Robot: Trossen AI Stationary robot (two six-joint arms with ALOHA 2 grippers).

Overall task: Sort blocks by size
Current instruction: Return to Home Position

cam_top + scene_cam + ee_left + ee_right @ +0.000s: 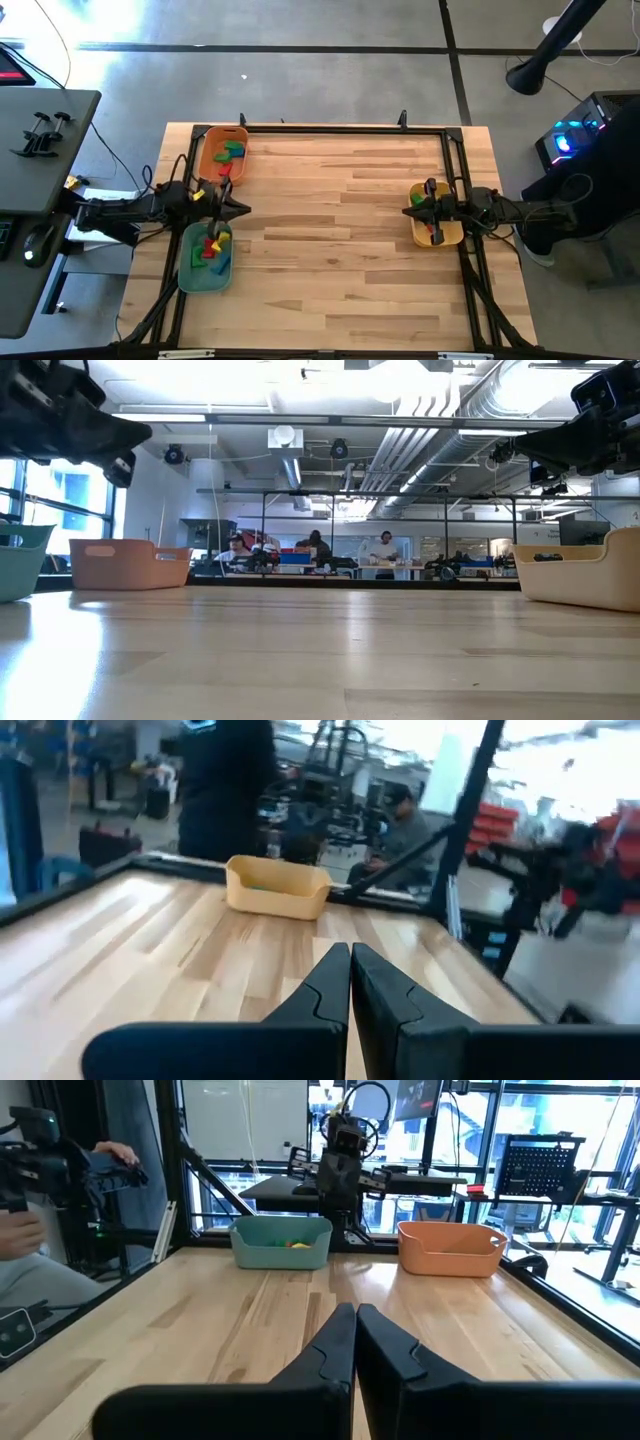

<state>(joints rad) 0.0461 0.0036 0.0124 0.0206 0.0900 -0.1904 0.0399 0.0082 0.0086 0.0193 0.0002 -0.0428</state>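
Coloured blocks lie in three trays: several in the orange tray (223, 151) at the far left, several in the teal tray (206, 258) at the near left, a few in the yellow tray (437, 221) at the right. My left gripper (243, 209) is shut and empty, above the table between the orange and teal trays. My right gripper (408, 211) is shut and empty, at the yellow tray's left edge. Both point toward the table's middle.
The wooden table (340, 250) lies bare between the trays. A black frame (340, 130) runs along the table's edges. In the right wrist view a person (40, 1230) sits beyond the table's edge.
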